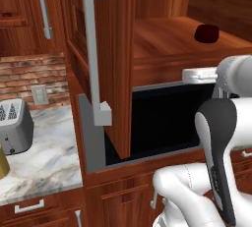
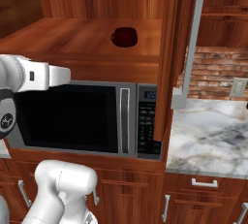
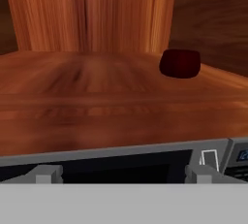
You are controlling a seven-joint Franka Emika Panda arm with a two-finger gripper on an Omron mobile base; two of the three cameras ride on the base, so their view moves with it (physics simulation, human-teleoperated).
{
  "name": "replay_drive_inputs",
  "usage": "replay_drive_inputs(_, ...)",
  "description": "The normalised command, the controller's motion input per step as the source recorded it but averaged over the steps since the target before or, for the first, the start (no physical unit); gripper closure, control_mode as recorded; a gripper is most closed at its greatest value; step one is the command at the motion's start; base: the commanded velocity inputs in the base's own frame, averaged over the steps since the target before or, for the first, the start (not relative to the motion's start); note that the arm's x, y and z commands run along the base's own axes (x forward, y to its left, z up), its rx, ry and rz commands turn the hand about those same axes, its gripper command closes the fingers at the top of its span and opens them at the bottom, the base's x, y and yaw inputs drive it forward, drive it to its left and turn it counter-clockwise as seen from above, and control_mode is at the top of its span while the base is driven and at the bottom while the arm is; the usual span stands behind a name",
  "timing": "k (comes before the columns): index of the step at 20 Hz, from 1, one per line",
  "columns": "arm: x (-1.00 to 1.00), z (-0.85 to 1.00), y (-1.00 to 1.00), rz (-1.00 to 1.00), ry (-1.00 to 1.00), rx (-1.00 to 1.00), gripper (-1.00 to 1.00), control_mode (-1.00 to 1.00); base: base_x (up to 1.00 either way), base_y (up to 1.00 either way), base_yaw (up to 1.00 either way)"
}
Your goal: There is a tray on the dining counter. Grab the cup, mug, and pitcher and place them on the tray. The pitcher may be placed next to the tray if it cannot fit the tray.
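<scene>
The arm's white links and dark joints rise in the foreground of both base views, with the forearm reaching level toward the open cabinet. In the hand view the tool [image 3: 124,177] shows as two small grey tips at the bottom, set wide apart with nothing between them: it stands open and holds nothing.

Just beyond the tips lies the top edge of the microwave [image 2: 82,116], a grey-framed unit with a dark glass door, a vertical handle and a keypad on its right side. It sits in a recess below the cabinet shelf [image 2: 72,36], a reddish wooden board directly above it.

On that shelf, toward the back and to the right side, stands the mug [image 3: 180,63], dark maroon and squat, upright, with its handle turned to the left as seen in the right base view. It is well apart from the tool and nothing touches it. The cabinet door [image 1: 110,64] hangs open beside the shelf, edge-on, with a long grey handle.

Off to the side, a marble worktop [image 1: 44,157] carries a grey toaster [image 1: 15,125] near a brick wall with a socket; a yellow object is cut off at the picture's left edge.
</scene>
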Motion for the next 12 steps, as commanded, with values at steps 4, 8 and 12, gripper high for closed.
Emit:
replay_drive_inputs(4,0.25,0.02,0.0,0.0,0.0,0.0,-1.0,-1.0,0.0,0.0,0.0)
replay_drive_inputs(8,0.13,0.15,-0.06,0.0,0.0,0.0,-1.0,-1.0,0.0,0.0,0.0)
replay_drive_inputs(12,0.0,0.28,-0.13,0.0,-0.02,0.0,-1.0,-1.0,0.0,0.0,0.0)
